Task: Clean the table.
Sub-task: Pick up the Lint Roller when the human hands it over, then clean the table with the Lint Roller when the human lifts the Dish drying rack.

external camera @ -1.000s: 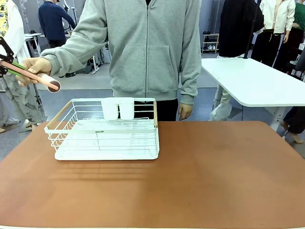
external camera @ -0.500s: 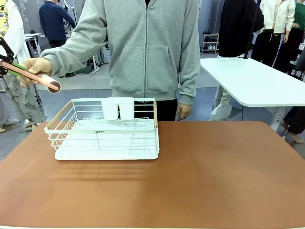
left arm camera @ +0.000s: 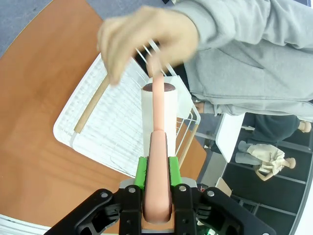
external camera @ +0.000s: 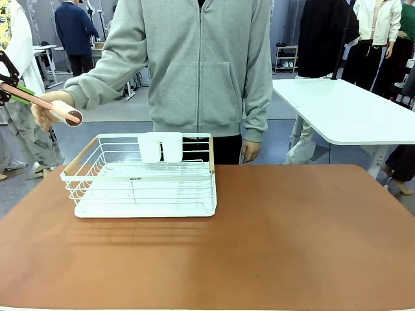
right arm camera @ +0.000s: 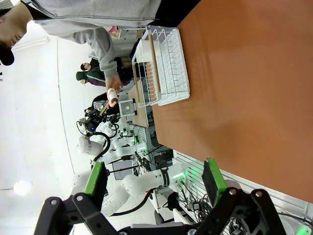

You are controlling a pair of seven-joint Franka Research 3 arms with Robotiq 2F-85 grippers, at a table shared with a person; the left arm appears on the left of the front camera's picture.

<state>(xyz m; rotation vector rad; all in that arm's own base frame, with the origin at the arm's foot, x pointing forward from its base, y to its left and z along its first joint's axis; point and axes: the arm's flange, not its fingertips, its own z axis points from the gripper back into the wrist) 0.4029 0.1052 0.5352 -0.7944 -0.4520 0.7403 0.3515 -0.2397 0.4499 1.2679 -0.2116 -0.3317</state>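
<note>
Left hand (left arm camera: 157,171) raised, clamped on pink handle (left arm camera: 157,115), right hand (right arm camera: 154,178) spread wide

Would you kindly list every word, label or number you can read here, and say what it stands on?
No text is readable.
The small dark label on the front rail of the white dish rack: too small to read.

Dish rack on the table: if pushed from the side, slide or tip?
Dish rack likely slides: broad flat base on the smooth table. Thin wire walls suggest it's light. The white cups at its far edge might topple.
</note>
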